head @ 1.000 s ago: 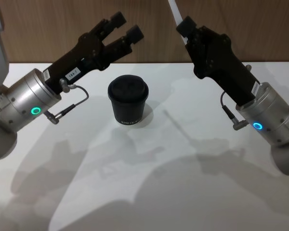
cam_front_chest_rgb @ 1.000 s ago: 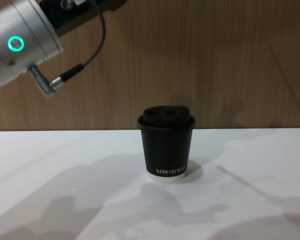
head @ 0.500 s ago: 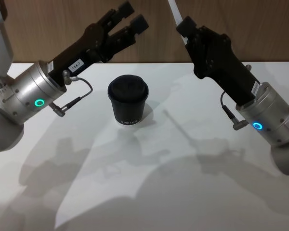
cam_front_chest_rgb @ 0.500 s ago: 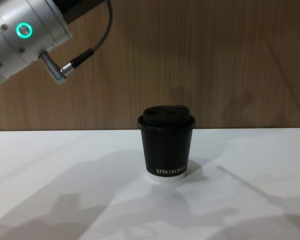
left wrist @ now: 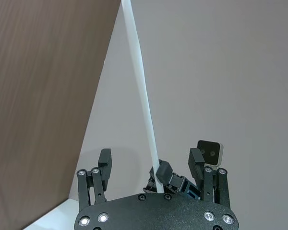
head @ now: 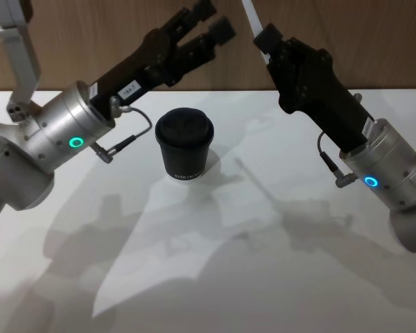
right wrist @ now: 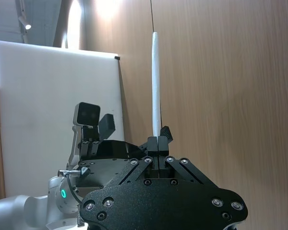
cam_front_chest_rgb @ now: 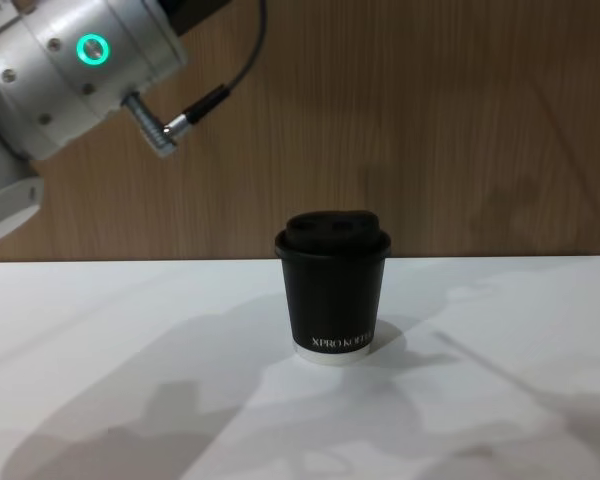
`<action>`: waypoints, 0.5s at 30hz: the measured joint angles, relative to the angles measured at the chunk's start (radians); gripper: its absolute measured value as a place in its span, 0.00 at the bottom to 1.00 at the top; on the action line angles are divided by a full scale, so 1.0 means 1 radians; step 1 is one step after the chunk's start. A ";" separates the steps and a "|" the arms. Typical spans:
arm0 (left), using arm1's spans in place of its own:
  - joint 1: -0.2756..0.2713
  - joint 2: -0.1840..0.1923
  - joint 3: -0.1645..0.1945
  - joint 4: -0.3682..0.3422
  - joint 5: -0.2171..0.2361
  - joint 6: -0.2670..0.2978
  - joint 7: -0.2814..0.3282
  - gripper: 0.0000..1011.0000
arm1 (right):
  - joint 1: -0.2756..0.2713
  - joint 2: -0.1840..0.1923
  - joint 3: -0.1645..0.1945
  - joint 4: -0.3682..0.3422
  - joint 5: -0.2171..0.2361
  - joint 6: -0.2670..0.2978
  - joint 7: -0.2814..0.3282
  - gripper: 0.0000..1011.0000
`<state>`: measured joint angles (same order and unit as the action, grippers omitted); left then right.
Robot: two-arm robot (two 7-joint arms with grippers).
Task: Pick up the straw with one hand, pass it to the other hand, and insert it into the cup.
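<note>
The black right gripper (head: 267, 36) with short pronged jaws is clamping the thin white plastic straw (head: 249, 11) near its lower end. In the right wrist view its jaws are pressing tight together on the straw (right wrist: 156, 86), which is rising straight out from them in front of the brown wood-panelled wall (right wrist: 216, 72).

In the head view this gripper is hanging in the air at about 1 o'clock from the small matte black paper cup (head: 184, 146), and the straw is pointing away toward 11 o'clock and leaving the picture at the top edge.

The long black left gripper (head: 211, 21) with a white number label is hovering at about 12 o'clock from the cup, with the right gripper at its 3 o'clock, near it but apart. Its jaws are standing wide open and gripping nothing. In the left wrist view its two fingers (left wrist: 104, 160) are spreading well apart, and the straw (left wrist: 143, 96) is showing between them, farther off.

The left arm's silver cylindrical wrist (cam_front_chest_rgb: 92, 48) is glowing with a green ring light, and a thin black cable (cam_front_chest_rgb: 230, 90) is looping from it.

The cup (cam_front_chest_rgb: 332, 290) is standing upright on the white table (head: 229, 277) with its black domed lid on and its white lettering facing the chest camera. Neither gripper is touching it.
</note>
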<state>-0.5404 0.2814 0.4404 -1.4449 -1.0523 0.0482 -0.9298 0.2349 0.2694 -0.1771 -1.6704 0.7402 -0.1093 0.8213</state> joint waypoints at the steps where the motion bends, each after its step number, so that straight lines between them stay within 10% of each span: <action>1: -0.005 -0.004 0.005 0.005 0.000 0.000 0.000 0.99 | 0.000 0.000 0.000 0.000 0.000 0.000 0.000 0.01; 15: -0.050 -0.041 0.035 0.056 -0.003 0.001 0.021 0.99 | 0.000 0.000 0.000 0.000 0.000 0.000 0.000 0.01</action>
<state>-0.5900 0.2401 0.4759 -1.3891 -1.0557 0.0491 -0.9093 0.2348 0.2694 -0.1772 -1.6704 0.7402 -0.1093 0.8214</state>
